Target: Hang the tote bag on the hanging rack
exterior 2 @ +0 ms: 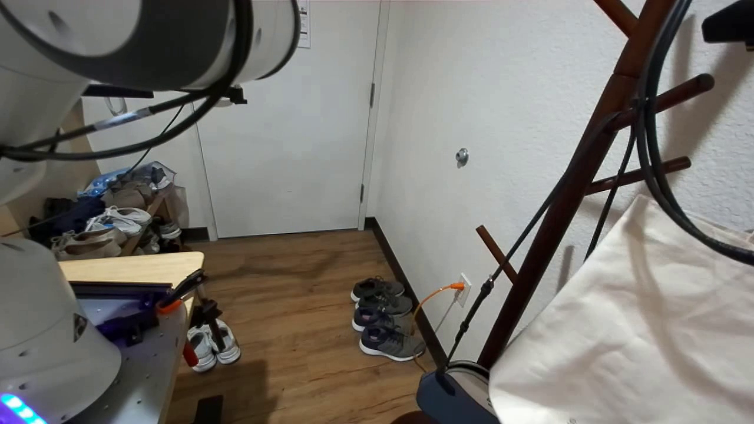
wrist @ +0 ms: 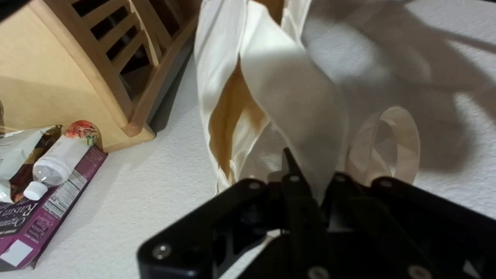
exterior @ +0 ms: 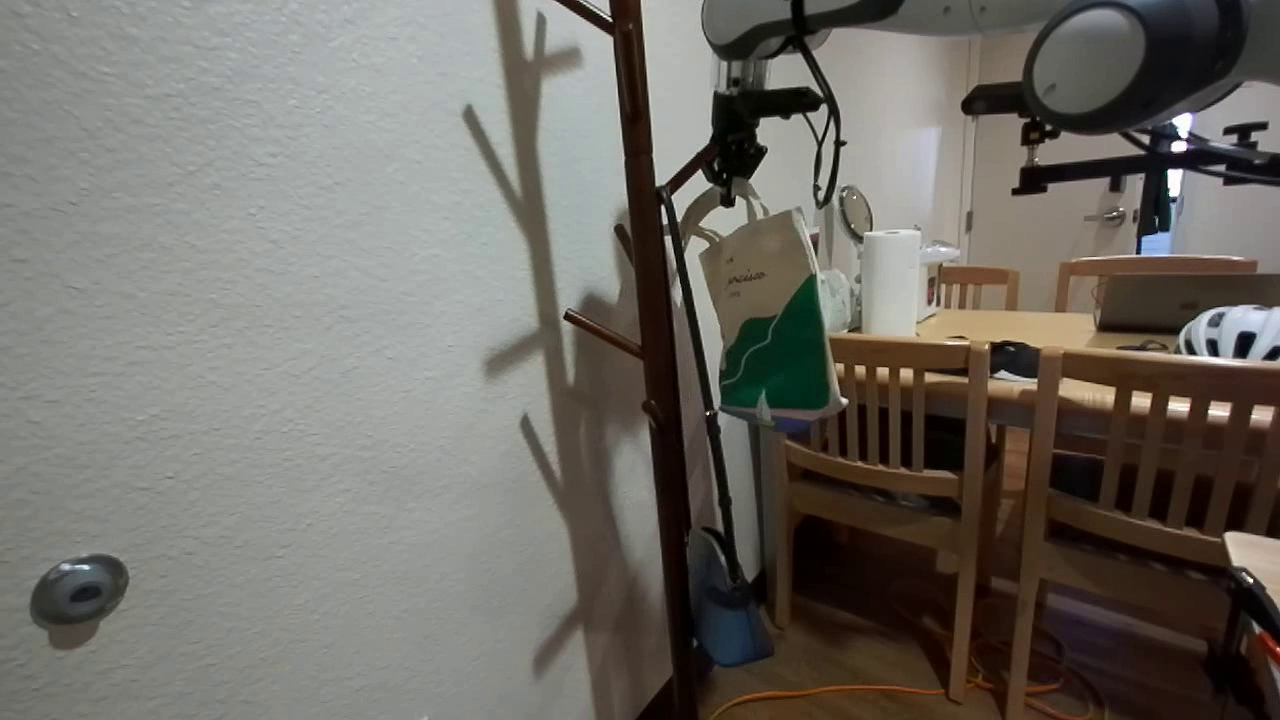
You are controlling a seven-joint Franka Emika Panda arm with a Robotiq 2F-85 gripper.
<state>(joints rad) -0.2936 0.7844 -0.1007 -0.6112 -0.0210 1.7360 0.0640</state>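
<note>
The cream tote bag (exterior: 770,320) with a green print hangs from my gripper (exterior: 733,190). It also shows in the wrist view (wrist: 279,77) and large in an exterior view (exterior 2: 636,330). In the wrist view my gripper (wrist: 316,178) has a strap between its fingers, while another strap loop stands free to the right. The dark brown wooden hanging rack (exterior: 668,450) leans by the wall and also shows in an exterior view (exterior 2: 552,235). The bag is just right of its pole, near an upper peg (exterior: 692,168). Whether a strap touches that peg is unclear.
A long-handled blue dustpan (exterior: 735,620) stands against the rack, its handle beside the pole. Wooden chairs (exterior: 900,470) and a table (exterior: 1000,325) with a paper towel roll (exterior: 890,283) stand behind the bag. Shoes (exterior 2: 389,341) and an orange cord (exterior 2: 430,294) are along the wall.
</note>
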